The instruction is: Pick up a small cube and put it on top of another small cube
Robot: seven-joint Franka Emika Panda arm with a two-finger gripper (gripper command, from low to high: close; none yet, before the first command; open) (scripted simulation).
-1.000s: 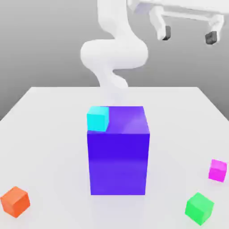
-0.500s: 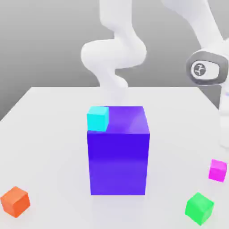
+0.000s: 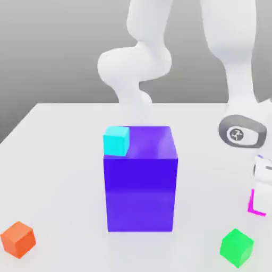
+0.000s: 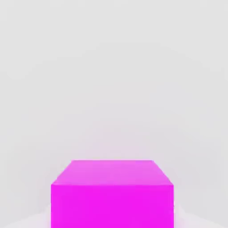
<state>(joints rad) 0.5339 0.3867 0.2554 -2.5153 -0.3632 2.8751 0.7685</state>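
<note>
- One pale, smooth table (image 3: 64,159) carried one white robot arm (image 3: 133,64).
- One large purple-blue block (image 3: 141,194) stood upright on it.
- One white gripper (image 3: 262,199) was at the exterior view's right, partly covering the magenta cube; its opening and any hold could not be determined.
- Four small cubes counted: orange (image 3: 18,240), green (image 3: 237,248), cyan (image 3: 116,141) atop the block, and bright magenta (image 3: 251,206), flat-faced, sharp-edged, on the table beyond the green.

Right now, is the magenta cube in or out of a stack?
Out: the magenta cube sits on the table, apart from the green cube.
</note>
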